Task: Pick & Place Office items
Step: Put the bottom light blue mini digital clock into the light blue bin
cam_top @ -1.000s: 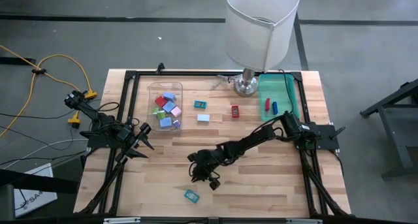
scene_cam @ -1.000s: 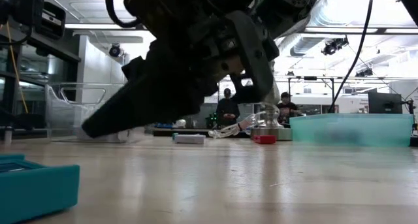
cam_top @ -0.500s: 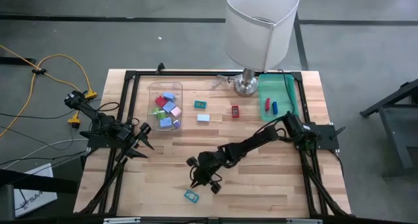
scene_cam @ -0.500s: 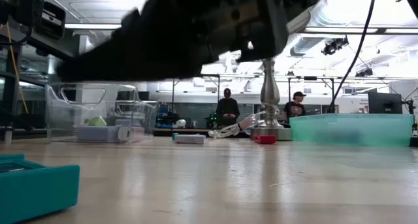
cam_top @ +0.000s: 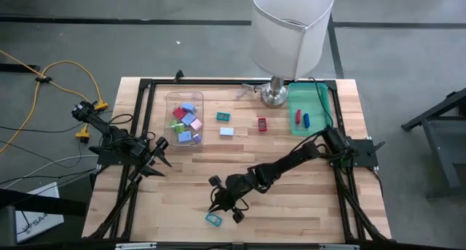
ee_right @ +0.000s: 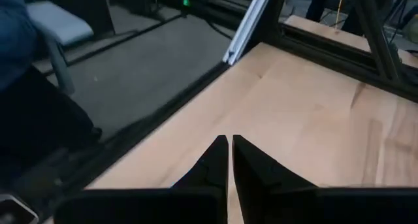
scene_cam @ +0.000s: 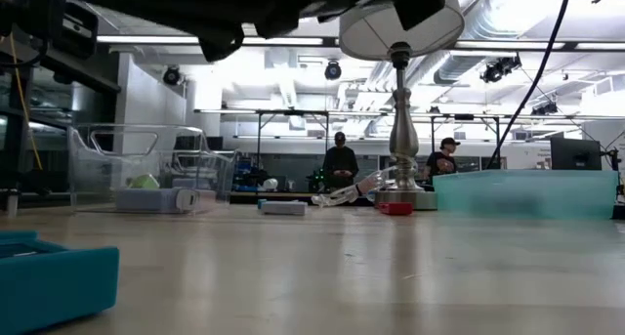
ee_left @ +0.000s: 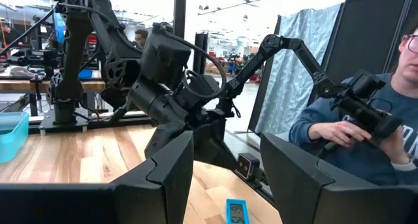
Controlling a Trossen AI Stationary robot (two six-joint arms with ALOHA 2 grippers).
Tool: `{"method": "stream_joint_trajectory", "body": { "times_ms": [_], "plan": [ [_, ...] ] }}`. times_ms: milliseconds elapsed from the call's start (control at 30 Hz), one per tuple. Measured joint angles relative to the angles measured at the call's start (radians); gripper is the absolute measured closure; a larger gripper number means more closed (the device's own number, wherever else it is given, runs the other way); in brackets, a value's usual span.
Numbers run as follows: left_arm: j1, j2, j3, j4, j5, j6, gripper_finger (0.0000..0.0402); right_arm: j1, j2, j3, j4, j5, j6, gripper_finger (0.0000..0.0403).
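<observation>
Right claw [cam_top: 223, 205] raised over the near middle of the tabletop [cam_top: 291, 192], fingers pressed together on nothing, tips above a teal piece [cam_top: 213, 219] lying loose near the front edge; same teal piece showing large at the low view's left. Left claw [cam_top: 162, 157] parked at the tabletop's left edge, fingers somewhat apart, holding nothing visible. Farther out, loose on the wood: a second teal piece [cam_top: 223, 116], a light blue block [cam_top: 226, 131] and a red piece [cam_top: 262, 123], well apart from the right claw, between the two containers. Clear bin [cam_top: 170, 98] at the left rear holding several pieces already: light blue, red, pink and green bits, exact count hard to tell. Teal tray [cam_top: 320, 97] at the right rear, beside the lamp [cam_top: 291, 28], holding a red bit [cam_top: 297, 116] and a dark blue bit [cam_top: 306, 120]. Judged from this: sorting well under way, most pieces already binned, four left on the wood, nearest teal one likely next, though claw shut and needing to open first.
</observation>
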Motion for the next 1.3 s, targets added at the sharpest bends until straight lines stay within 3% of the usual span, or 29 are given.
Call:
{"method": "stream_joint_trajectory", "body": {
  "times_ms": [267, 567, 900, 1300],
  "plan": [
    [0.000, 0.000, 0.000, 0.000, 0.000, 0.000, 0.0229, 0.023, -0.002, 0.000, 0.040, 0.034, 0.055, 0.0394],
    [0.000, 0.000, 0.000, 0.000, 0.000, 0.000, 0.0229, 0.069, -0.153, 0.000, -0.324, 0.292, 0.036, 0.0394],
    [0.000, 0.000, 0.000, 0.008, 0.000, 0.000, 0.0229, 0.098, -0.281, 0.000, -0.632, 0.292, 0.159, 0.0394],
    [0.000, 0.000, 0.000, 0.014, 0.000, -0.104, 0.0229, 0.088, -0.288, 0.000, -0.662, 0.303, 0.246, 0.0394]
  ]
}}
